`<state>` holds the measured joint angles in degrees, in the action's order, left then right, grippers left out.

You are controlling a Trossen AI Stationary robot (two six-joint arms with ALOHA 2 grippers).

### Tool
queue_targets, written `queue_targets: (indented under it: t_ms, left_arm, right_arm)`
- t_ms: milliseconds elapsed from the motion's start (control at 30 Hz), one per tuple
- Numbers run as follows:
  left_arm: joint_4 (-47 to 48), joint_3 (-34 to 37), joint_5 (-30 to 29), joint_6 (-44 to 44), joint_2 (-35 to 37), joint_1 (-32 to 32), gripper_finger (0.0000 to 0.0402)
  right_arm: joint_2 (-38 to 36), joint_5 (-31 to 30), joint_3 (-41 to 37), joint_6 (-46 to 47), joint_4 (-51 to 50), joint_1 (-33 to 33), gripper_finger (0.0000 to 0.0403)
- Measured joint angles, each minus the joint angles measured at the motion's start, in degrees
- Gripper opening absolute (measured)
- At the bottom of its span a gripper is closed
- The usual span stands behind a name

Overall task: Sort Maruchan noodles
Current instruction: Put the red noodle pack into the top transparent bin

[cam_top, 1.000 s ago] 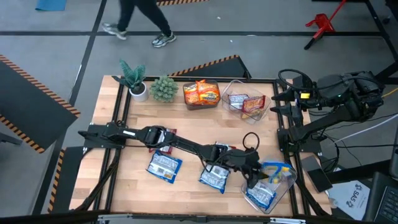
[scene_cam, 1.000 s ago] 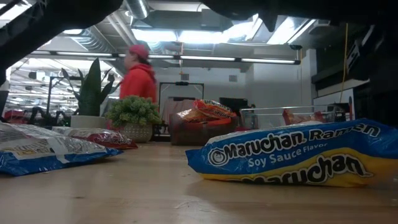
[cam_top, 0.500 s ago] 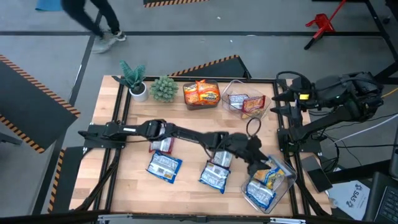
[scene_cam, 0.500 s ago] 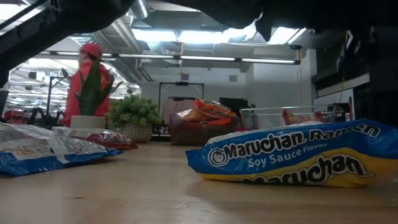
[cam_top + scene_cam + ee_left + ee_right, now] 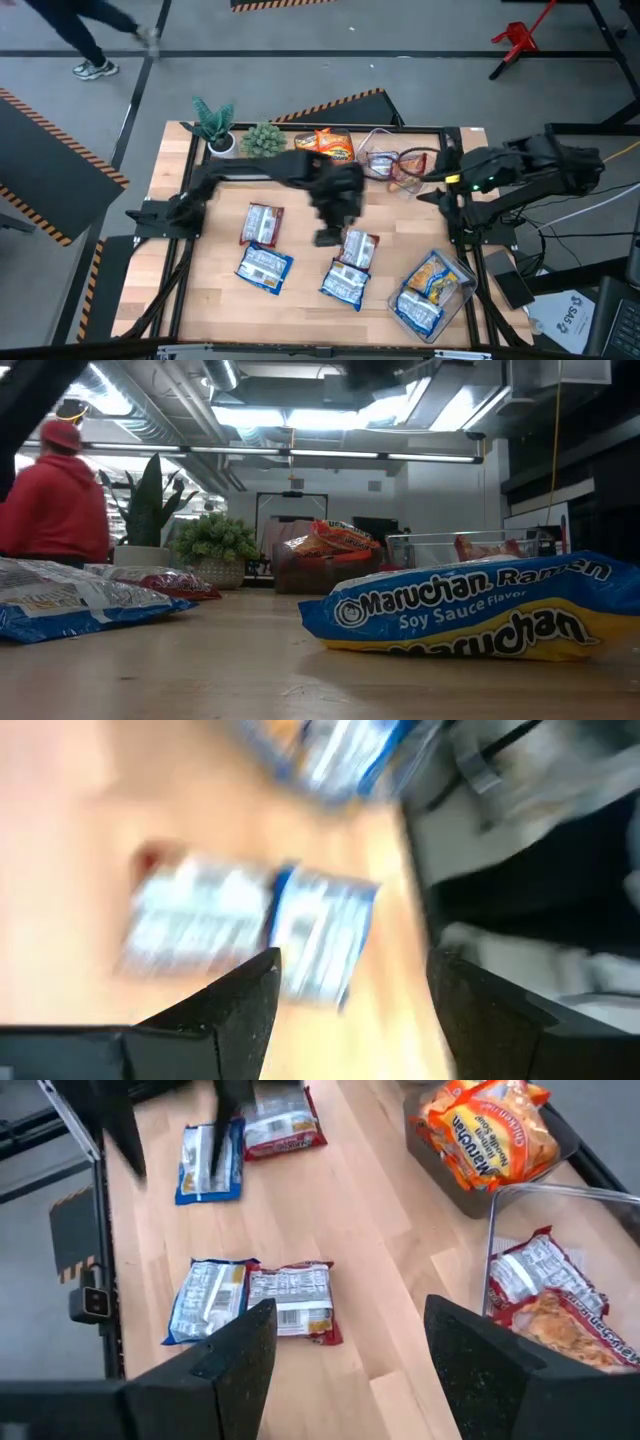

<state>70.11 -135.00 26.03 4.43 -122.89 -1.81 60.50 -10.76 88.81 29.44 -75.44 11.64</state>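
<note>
Wooden table [image 5: 300,290] carries four loose Maruchan noodles [image 5: 350,265], with more packets in three bins [image 5: 440,295] along its back and right edges. Left tool [image 5: 330,237] hovers empty above the middle, fingers apart; right tool [image 5: 340,1380] hangs spread near the back-right bin.

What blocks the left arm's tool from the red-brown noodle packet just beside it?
Nothing visible. The left tool hovers open and empty by the red-brown packet, with only bare table between them. A blue packet lies against that packet's other side. The right tool waits at the table's right edge.
</note>
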Motion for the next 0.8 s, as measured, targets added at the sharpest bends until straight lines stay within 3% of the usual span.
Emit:
queue_targets:
  t_ms: [100, 200, 333, 433, 567, 800]
  left_arm:
    - [9.45, 0.04, -9.97, -0.48, 7.02, -2.77, 0.0245]
    - [12.98, 0.89, -22.12, 2.34, 14.31, -7.45, 0.0245]
    - [12.91, 8.99, -36.21, 12.22, 25.04, -13.59, 0.0245]
    - [11.99, 21.22, -44.67, 24.73, 34.58, -17.88, 0.0245]
    - [2.05, 43.47, -54.23, 40.99, 47.33, -22.65, 0.0245]
    - [-6.55, 76.95, -58.32, 62.81, 59.27, -21.64, 0.0245]
  right_arm:
    - [-0.01, -0.34, -3.07, -0.10, 2.39, 0.00, 0.0237]
    - [0.26, -1.67, -7.89, -0.22, 8.32, 0.00, 0.0237]
    - [1.31, -1.64, -17.25, -3.60, 23.55, -0.03, 0.0237]
    - [2.93, -1.28, -23.93, -5.66, 37.01, -0.02, 0.0237]
    - [7.87, -1.74, -29.61, -6.13, 51.37, -0.04, 0.0237]
    - [19.29, -0.92, -30.42, -7.40, 60.98, -0.04, 0.0237]
